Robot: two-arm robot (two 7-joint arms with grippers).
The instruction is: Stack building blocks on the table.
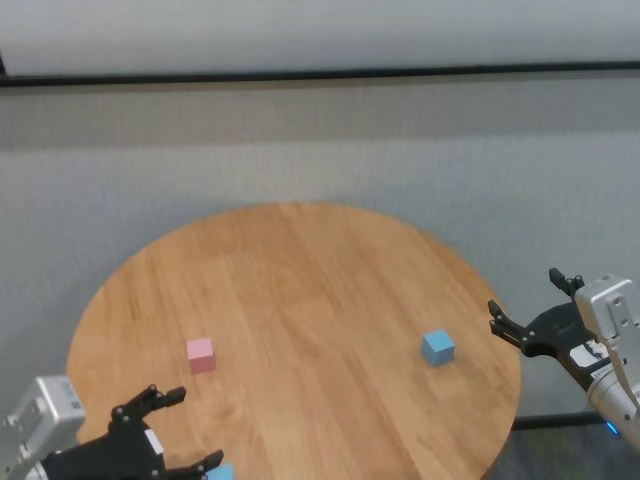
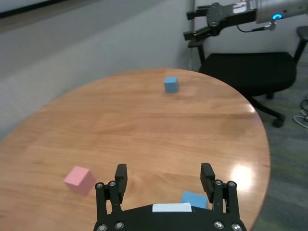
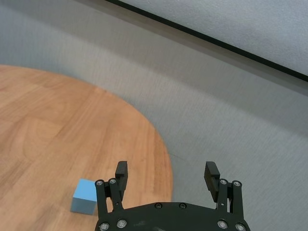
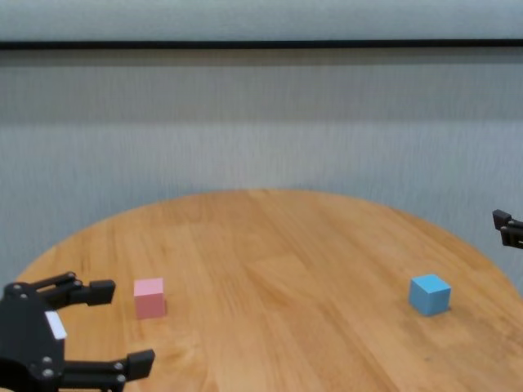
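Round table (image 1: 300, 260): pink block (image 1: 201, 354), 2 blue blocks (image 1: 437, 347), apart.

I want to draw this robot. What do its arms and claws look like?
Both arms have silver-grey metal wrists. The left gripper and right gripper are black, each with two flat ridged fingers, round screws and a small white label. A blue light glows on the right wrist.

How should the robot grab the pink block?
Probably from above, pinching two opposite flat sides of the pink block. It sits flat and alone on the table, and the open left gripper is nearest; the open right gripper is far off.
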